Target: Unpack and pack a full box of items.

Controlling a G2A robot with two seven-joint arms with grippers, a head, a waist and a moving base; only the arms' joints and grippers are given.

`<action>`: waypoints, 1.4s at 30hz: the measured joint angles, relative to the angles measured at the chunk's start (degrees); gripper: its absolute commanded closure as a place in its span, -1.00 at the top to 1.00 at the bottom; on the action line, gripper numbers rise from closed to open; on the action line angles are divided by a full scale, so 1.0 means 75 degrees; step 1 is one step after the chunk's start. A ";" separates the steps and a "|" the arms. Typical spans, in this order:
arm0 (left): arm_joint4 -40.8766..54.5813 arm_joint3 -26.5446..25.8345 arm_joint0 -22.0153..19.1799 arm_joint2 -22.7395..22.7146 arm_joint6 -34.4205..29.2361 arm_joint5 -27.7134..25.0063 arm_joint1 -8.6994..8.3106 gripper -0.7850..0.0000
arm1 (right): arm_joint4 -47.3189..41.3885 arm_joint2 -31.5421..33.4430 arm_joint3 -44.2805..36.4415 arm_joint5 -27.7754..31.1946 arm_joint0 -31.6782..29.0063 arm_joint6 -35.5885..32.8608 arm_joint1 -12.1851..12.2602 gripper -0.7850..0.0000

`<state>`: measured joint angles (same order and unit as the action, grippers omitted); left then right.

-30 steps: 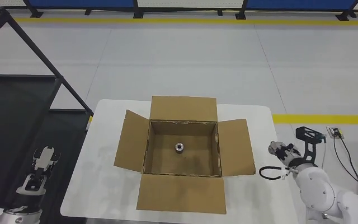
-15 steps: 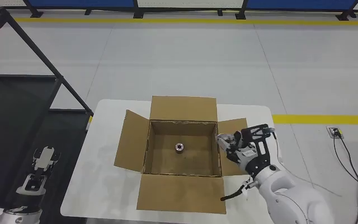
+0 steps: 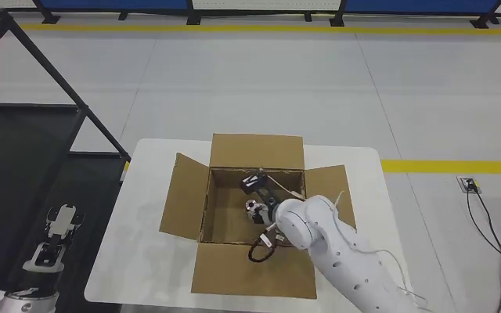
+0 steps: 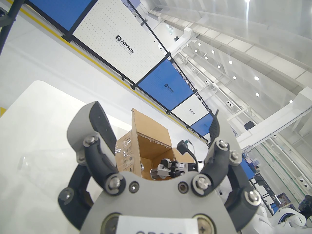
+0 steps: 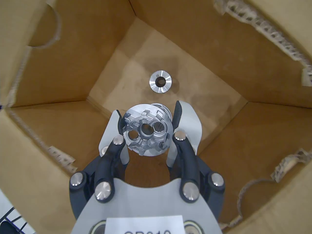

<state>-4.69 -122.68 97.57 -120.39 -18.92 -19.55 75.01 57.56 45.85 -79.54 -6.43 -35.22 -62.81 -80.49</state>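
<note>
An open cardboard box (image 3: 258, 270) stands in the middle of the white table (image 3: 141, 258). My right gripper (image 5: 147, 115) hangs inside the box (image 5: 73, 49), shut on a round toothed metal part (image 5: 146, 132) held above the floor. A small metal ring (image 5: 160, 82) lies on the box floor just beyond the fingertips. From above, the right gripper (image 3: 255, 208) sits near the box's centre. My left gripper (image 3: 61, 219) is low beside the table's left edge, open and empty (image 4: 156, 115), facing the box (image 4: 151, 137).
All four box flaps are folded outward, with torn edges (image 5: 256, 18) along the rims. A black metal frame (image 3: 70, 102) stands left of the table. A yellow floor line (image 3: 438, 166) runs to the right.
The right arm has swung from the table's right edge leftward over the flap, and its gripper is now down in the box. The left arm has not moved.
</note>
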 measured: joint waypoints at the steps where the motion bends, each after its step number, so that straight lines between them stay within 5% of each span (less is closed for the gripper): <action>1: 0.0000 0.0000 0.0000 0.0000 0.0000 0.0000 0.0000 1.00 | 0.0000 -0.0161 0.0301 -0.0049 0.0154 -0.0032 -0.0071 -1.00; 6: 0.0000 0.0000 0.0000 0.0000 0.0000 0.0000 0.0000 1.00 | -0.0010 -0.0799 0.1562 -0.0433 0.0714 -0.0042 -0.0433 -1.00; 9: 0.0000 0.0000 0.0000 0.0000 0.0000 0.0000 0.0000 1.00 | -0.0156 -0.0925 0.2073 -0.0441 0.0885 0.0030 -0.0577 -0.40; 13: 0.0000 0.0000 0.0000 0.0000 0.0000 0.0000 0.0000 1.00 | -0.0257 -0.0966 0.2454 -0.0387 0.1004 0.0083 -0.0691 -0.01; 15: 0.0000 0.0000 0.0000 0.0000 0.0000 0.0000 0.0000 1.00 | -0.0260 -0.0942 0.2466 -0.0384 0.1011 0.0080 -0.0714 0.62; 18: 0.0000 0.0000 0.0000 0.0000 0.0000 0.0000 0.0000 1.00 | -0.0197 -0.0836 0.2264 -0.0424 0.0933 0.0042 -0.0699 1.00; 28: 0.0000 0.0000 0.0000 0.0000 0.0000 0.0000 0.0000 1.00 | 0.0495 0.0066 0.0049 -0.0709 0.0029 -0.0244 -0.0337 1.00; 37: 0.0000 0.0000 0.0000 0.0000 0.0000 0.0000 0.0000 1.00 | -0.0121 0.2247 -0.3856 0.0746 -0.2514 0.0481 0.0267 1.00; 42: 0.0000 0.0000 0.0000 0.0000 0.0000 0.0000 0.0000 1.00 | 0.0006 0.2352 -0.4187 0.0971 -0.2827 0.0547 0.0310 1.00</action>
<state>-4.69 -122.68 97.57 -120.39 -18.92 -19.55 75.01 57.61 63.49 -110.94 0.85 -56.42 -58.72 -78.17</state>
